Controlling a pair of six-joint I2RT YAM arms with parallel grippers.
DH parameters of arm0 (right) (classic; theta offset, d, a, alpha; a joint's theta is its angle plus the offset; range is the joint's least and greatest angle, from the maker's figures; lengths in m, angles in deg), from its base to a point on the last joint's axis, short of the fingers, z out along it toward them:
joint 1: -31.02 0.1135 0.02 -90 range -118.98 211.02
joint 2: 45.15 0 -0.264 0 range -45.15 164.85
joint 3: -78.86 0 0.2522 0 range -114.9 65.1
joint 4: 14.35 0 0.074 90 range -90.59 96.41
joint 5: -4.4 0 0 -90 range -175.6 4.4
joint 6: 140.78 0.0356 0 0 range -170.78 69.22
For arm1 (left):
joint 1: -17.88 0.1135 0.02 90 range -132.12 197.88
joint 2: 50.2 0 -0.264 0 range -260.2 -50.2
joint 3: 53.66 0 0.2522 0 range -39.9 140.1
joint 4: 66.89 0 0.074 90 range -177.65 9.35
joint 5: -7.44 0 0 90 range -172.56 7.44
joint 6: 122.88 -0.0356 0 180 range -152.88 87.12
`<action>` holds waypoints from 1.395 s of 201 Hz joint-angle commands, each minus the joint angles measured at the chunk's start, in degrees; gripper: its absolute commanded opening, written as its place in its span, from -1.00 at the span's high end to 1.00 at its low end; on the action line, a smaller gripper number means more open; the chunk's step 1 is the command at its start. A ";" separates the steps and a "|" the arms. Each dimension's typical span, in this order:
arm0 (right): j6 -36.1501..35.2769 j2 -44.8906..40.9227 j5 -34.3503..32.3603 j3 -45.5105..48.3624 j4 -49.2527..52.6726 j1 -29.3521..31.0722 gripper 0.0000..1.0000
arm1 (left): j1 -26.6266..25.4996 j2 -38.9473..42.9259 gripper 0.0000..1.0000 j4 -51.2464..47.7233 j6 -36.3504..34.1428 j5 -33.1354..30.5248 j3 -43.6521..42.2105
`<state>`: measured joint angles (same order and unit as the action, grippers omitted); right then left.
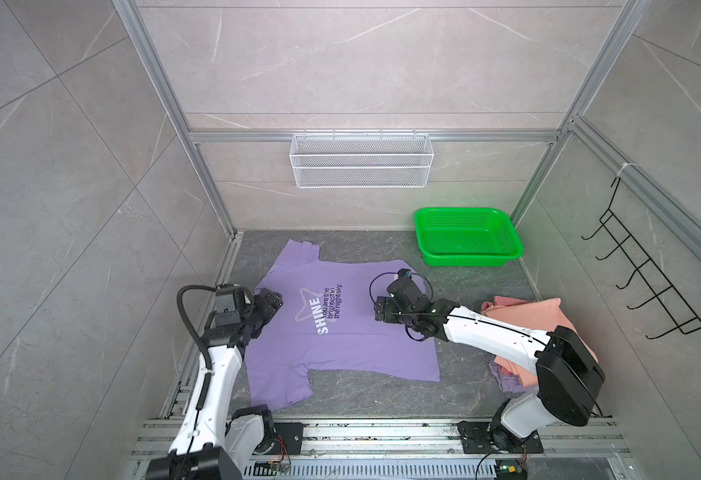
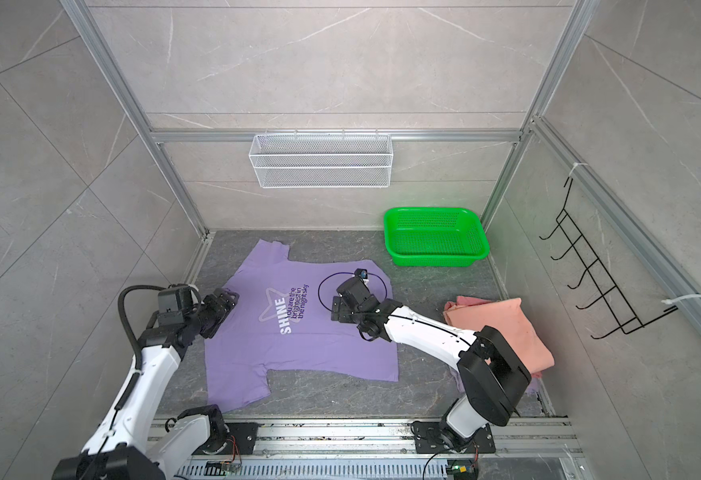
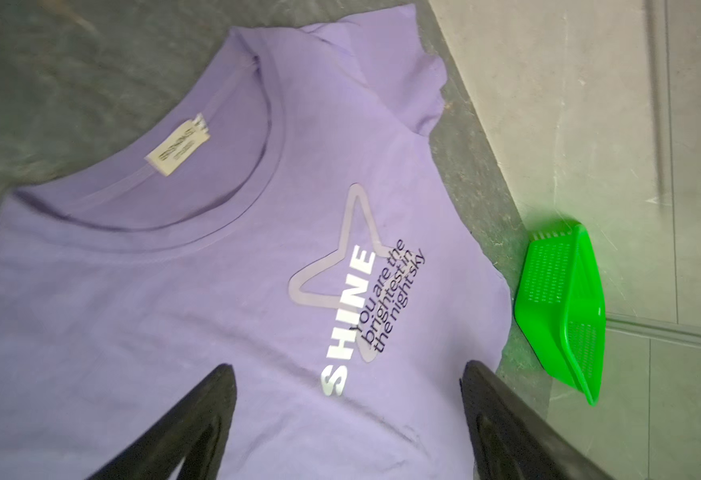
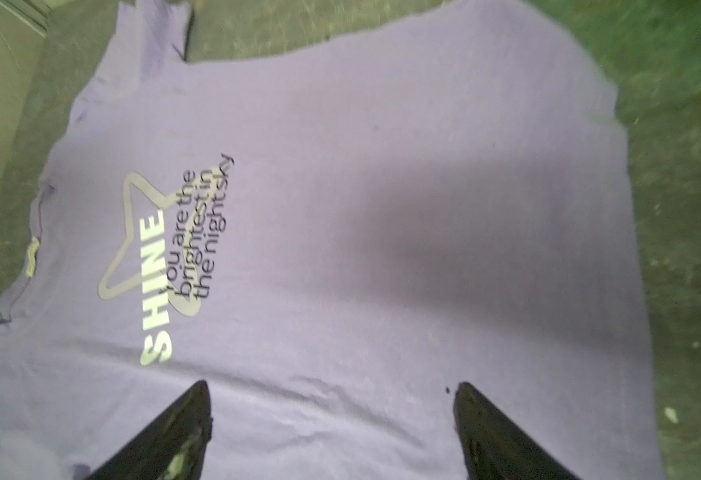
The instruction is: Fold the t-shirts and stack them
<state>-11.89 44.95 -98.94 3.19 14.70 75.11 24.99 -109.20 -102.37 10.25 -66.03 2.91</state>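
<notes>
A robotics lab test cell: an aluminium frame (image 1: 373, 136) walled with grey stone-look panels (image 1: 361, 62) encloses a small tabletop (image 1: 382, 399). A left arm (image 1: 211, 374) and a right arm (image 1: 494, 332) stand bolted to a slotted rail (image 1: 382, 436) beside a bare circuit board (image 1: 507, 469). A wire basket (image 1: 361, 160) and a hook rack (image 1: 648, 282) hang on the frame.

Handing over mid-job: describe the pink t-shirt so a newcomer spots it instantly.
Find the green basket in the far right corner. Nearer along that edge, behind the right arm, lies the pink t-shirt: piled up, unlike the spread-flat purple SHINE t-shirt.
</notes>
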 commanded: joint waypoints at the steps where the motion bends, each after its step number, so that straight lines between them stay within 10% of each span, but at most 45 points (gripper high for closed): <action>1: -4.21 1.40 -3.29 -3.01 3.43 -3.31 -0.85 | -0.26 -5.47 -0.75 4.84 -4.13 5.64 3.99; 153: 1.01 27.73 12.83 -17.55 -2.54 -17.90 -0.84 | -3.76 -48.00 -0.72 13.70 -2.35 -0.23 20.72; 280: 5.93 26.09 18.09 -6.30 -7.60 -17.93 -0.79 | -0.37 -37.88 -0.73 12.95 2.29 -8.43 0.28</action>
<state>-9.07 71.66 -84.01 -9.58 4.30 56.91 22.69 -149.00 -79.22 10.86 -69.26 10.12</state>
